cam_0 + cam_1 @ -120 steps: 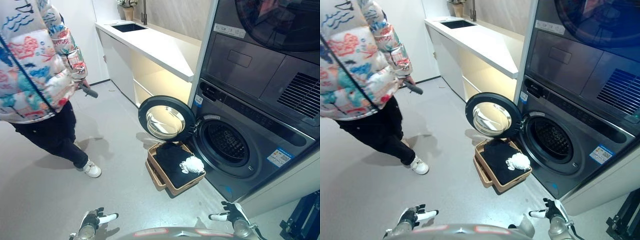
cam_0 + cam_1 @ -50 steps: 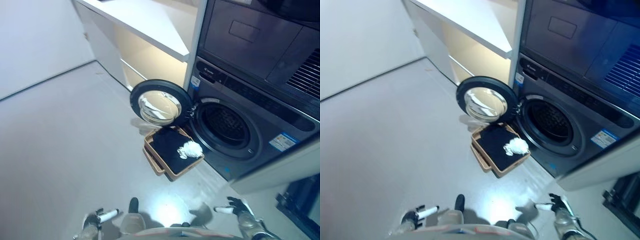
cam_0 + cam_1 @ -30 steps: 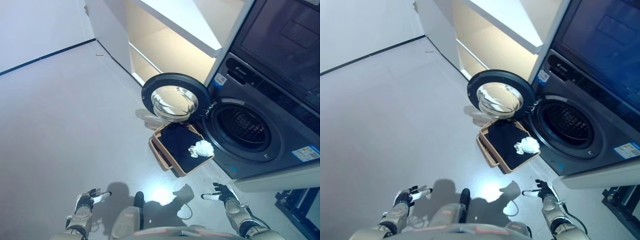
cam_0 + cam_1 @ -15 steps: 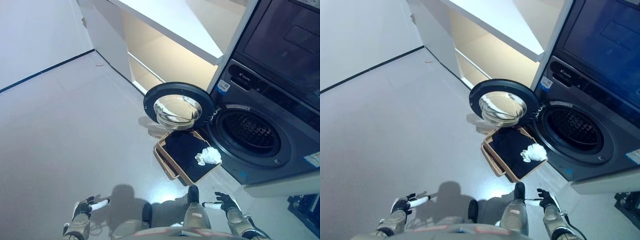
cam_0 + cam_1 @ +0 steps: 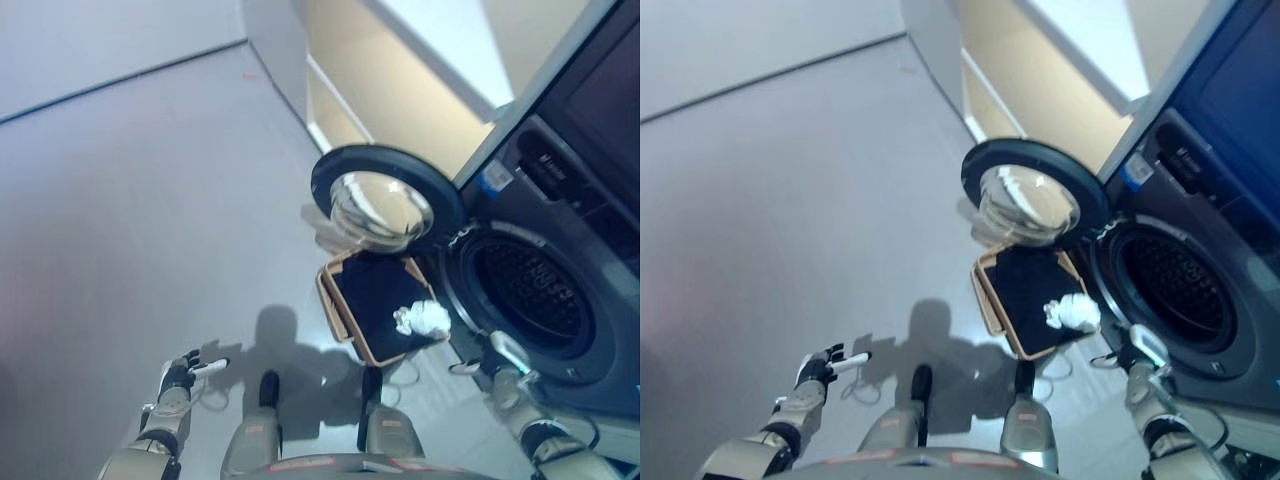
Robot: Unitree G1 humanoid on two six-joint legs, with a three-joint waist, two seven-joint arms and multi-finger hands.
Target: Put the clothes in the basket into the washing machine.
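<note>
A tan basket point(image 5: 331, 304) stands on the grey floor in front of the washing machine point(image 5: 560, 370). It holds a black cloth point(image 5: 372, 292) with a crumpled white cloth point(image 5: 422, 318) on its near right part. The machine's round door point(image 5: 385, 200) hangs open to the left, above the basket's far end, and the drum opening point(image 5: 526, 303) shows. My left hand point(image 5: 181, 375) is low at the left over the floor, fingers relaxed and holding nothing. My right hand point(image 5: 497, 362) is just right of the basket, below the drum opening, open and empty.
A white counter with a lit recess below it point(image 5: 420, 70) runs along the back, left of the machine. A second dark appliance point(image 5: 610, 110) is stacked above the washer. Open grey floor point(image 5: 130, 220) spreads to the left.
The whole view has shifted and the basket and washer now look closer. My right hand has come up beside the basket, near the drum opening. The person seen four seconds ago is out of view.
</note>
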